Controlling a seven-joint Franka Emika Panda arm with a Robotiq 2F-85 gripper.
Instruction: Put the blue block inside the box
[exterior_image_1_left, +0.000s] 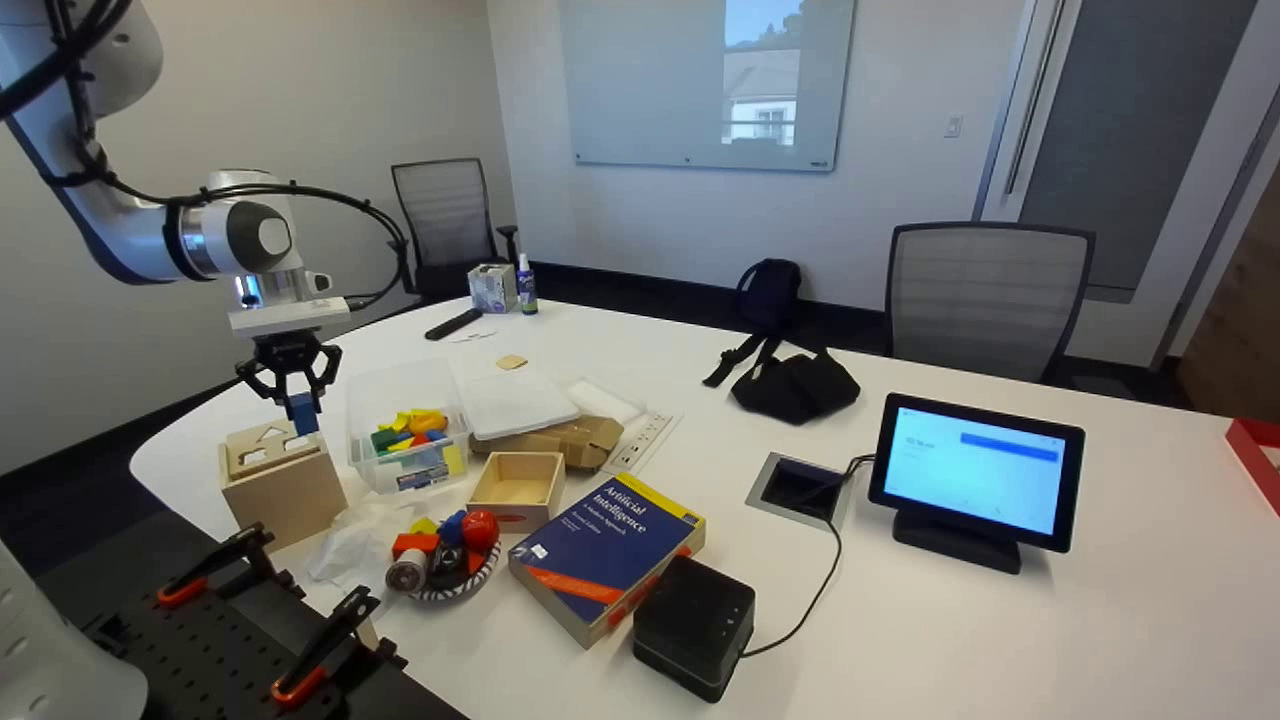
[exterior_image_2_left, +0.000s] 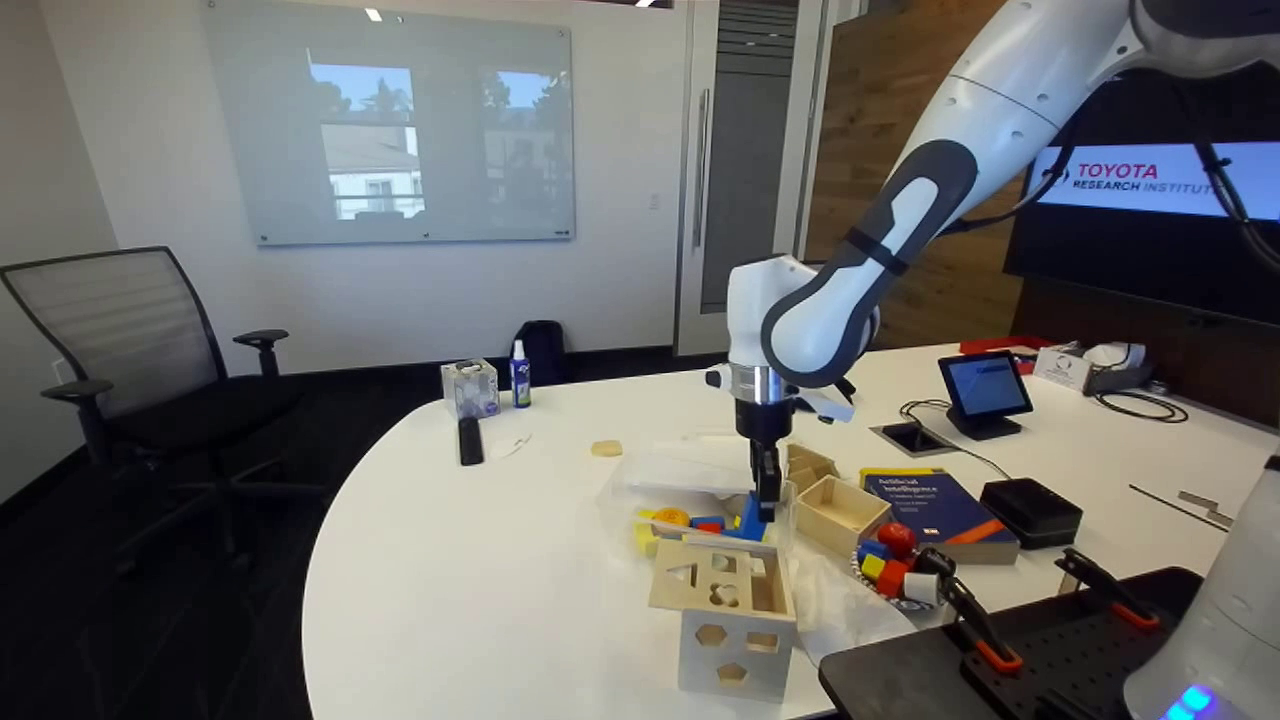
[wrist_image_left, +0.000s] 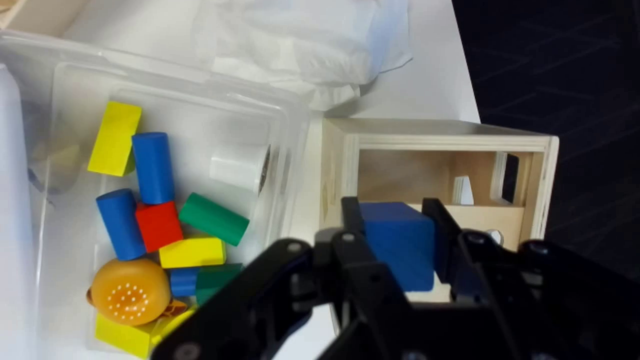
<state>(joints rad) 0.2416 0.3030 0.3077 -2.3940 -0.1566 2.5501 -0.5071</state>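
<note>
My gripper (exterior_image_1_left: 303, 392) is shut on the blue block (exterior_image_1_left: 304, 414) and holds it up in the air. In the wrist view the blue block (wrist_image_left: 400, 245) sits between the two black fingers (wrist_image_left: 392, 212). The wooden box (exterior_image_1_left: 287, 495) stands below; it also shows in an exterior view (exterior_image_2_left: 737, 650) with shaped holes in its side. Its lid (exterior_image_2_left: 680, 580) with cut-outs is slid partly off, leaving part of the top open. The block is above the box, apart from it. In the wrist view the box's open part (wrist_image_left: 452, 142) lies just beyond the block, and the fingers hide some of the box.
A clear plastic tub (exterior_image_1_left: 360, 440) of coloured pieces stands beside the box. A white crumpled bag (exterior_image_1_left: 365, 535), a bowl of toys (exterior_image_1_left: 470, 588), a small open wooden tray (exterior_image_1_left: 545, 520) and a blue book (exterior_image_1_left: 610, 550) lie nearby. Clamps (exterior_image_1_left: 215, 565) sit at the table edge.
</note>
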